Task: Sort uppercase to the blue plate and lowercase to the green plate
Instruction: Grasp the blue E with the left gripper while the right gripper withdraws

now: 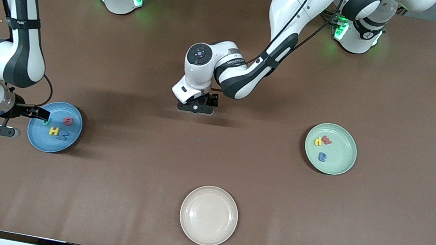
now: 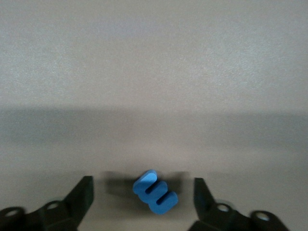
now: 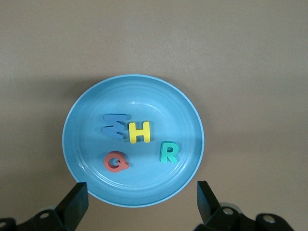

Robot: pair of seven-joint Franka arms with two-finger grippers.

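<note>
While the left gripper [image 1: 196, 107] is hanging low over the middle of the worktop [image 1: 381, 241], I am seeing its fingers [image 2: 79, 197] standing apart on either side of a small blue m [image 2: 155, 191], which is lying on the bare worktop and touching neither finger. The right gripper [image 1: 27, 122] is hovering over the blue plate [image 1: 35, 139] near the right arm's end of the worktop, fingers [image 3: 74, 204] spread wide and holding nothing. In that plate I am looking at the yellow H [image 3: 140, 132], blue M [image 3: 115, 125], teal R [image 3: 169, 152] and red Q [image 3: 115, 161]. The green plate [image 1: 343, 162] toward the left arm's end is carrying a yellow letter [image 1: 318, 141], a red w [image 1: 327, 139] and a blue a [image 1: 322, 156]. A cream plate [image 1: 221, 231] is sitting near the worktop's front edge.
</note>
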